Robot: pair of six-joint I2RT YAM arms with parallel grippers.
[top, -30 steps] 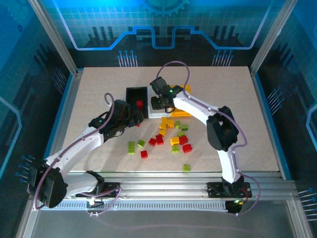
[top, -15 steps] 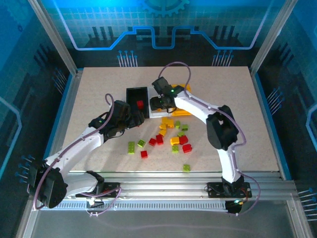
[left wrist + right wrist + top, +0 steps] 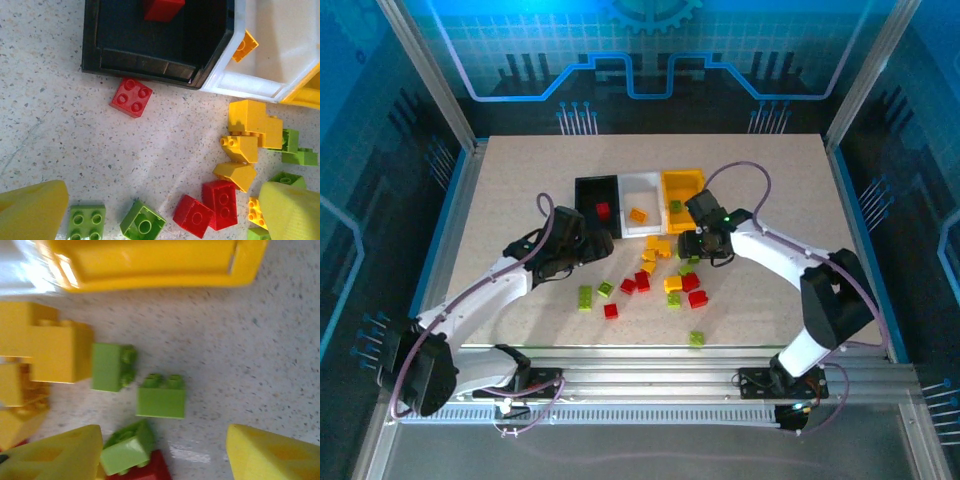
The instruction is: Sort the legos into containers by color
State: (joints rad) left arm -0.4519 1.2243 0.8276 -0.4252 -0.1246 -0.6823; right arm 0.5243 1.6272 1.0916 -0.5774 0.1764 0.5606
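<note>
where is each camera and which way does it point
Top external: above and behind the bases, looking down on table, left arm, right arm, three bins.
Left wrist: looks down at the black bin and loose bricks, open jaws at bottom corners.
Right wrist: looks down at green bricks by the yellow bin, open jaws at bottom.
Shared: both wrists see the yellow bin.

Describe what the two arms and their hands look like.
Both arms, left arm and right arm, have white links with black joint housings and a thin purple cable looping along each. The left hand and right hand are black, with yellow fingers. A green light glows near the right wrist.
</note>
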